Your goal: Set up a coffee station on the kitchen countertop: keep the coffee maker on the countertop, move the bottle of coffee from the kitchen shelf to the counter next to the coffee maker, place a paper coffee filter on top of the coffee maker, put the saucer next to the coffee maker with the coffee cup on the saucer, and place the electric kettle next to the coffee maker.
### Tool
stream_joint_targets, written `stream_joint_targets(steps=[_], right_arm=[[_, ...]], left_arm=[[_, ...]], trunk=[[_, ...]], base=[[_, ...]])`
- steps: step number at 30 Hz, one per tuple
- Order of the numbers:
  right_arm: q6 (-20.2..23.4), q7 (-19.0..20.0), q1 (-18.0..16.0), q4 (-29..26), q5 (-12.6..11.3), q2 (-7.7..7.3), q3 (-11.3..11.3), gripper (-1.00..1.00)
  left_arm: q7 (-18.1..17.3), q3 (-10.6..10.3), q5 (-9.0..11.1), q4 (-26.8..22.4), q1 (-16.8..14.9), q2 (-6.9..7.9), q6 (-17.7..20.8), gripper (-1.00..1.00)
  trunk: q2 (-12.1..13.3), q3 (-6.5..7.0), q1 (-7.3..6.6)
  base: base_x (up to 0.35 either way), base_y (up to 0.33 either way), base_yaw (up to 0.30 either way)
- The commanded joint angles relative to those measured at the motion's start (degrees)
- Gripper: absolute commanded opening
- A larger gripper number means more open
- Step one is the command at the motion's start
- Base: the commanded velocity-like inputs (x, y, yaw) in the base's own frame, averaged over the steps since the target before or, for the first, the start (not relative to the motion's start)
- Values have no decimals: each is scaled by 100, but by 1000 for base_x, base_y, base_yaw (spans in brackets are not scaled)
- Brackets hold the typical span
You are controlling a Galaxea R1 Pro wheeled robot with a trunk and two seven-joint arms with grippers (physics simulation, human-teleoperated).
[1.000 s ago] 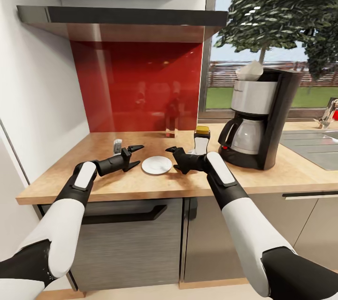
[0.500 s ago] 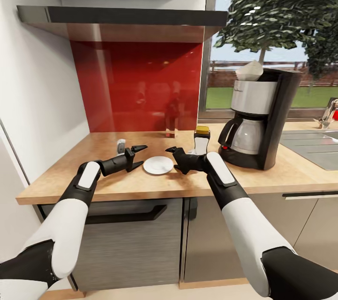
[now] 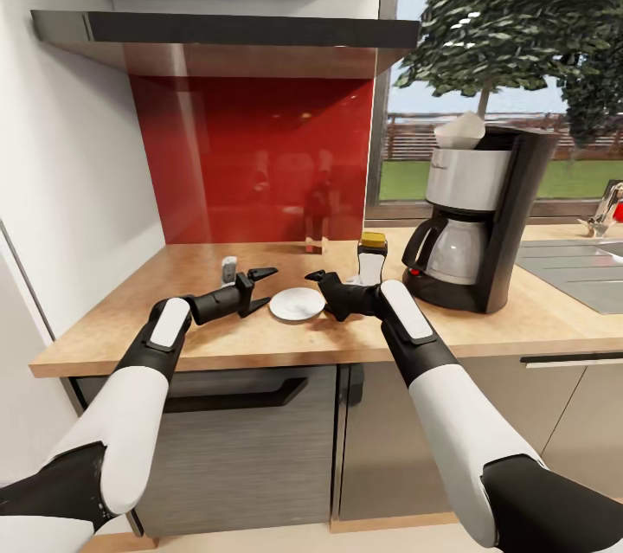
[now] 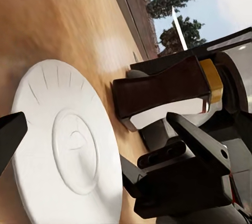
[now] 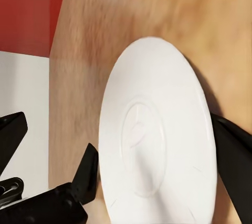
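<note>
The left gripper [image 3: 261,288] is hovering spread open, the saucer [image 3: 297,304] lying flat just beyond its fingertips. Opposite, the right gripper [image 3: 317,288] is gaping too, bottle of coffee [image 3: 371,258] behind it, coffee maker [image 3: 481,215] farther right. Saucer placement is underway; next comes nudging it closer.

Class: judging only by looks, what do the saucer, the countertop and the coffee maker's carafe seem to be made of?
Saucer: probably glazed ceramic, plain white with a moulded centre ring.
Kitchen countertop: light wood or wood-look laminate, with visible grain and a matte finish.
Carafe on the coffee maker: seemingly clear glass, greyish and see-through, black plastic-looking handle.
</note>
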Motion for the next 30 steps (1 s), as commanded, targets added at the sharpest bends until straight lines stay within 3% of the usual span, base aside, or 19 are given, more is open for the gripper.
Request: stream_joint_targets(steps=[1, 18, 23, 30], right_arm=[[14, -63, -2, -5, -31, 0, 4, 100], [15, -63, -2, -5, -31, 0, 6, 100], [14, -63, -2, -5, -31, 0, 7, 100], [14, -63, -2, -5, -31, 0, 8, 100]], left_arm=[[-30, 35, -56, 0, -6, -12, 34, 100], [-31, 35, -56, -3, -6, -56, 42, 100], [-38, 35, -56, -8, -6, -151, 43, 100], [-39, 35, -56, -8, -6, -170, 43, 100]], trunk=[[-3, -7, 0], [-3, -7, 0], [-3, -7, 0], [-3, -7, 0]], base=[[0, 0, 0], [0, 0, 0], [0, 0, 0], [0, 0, 0]])
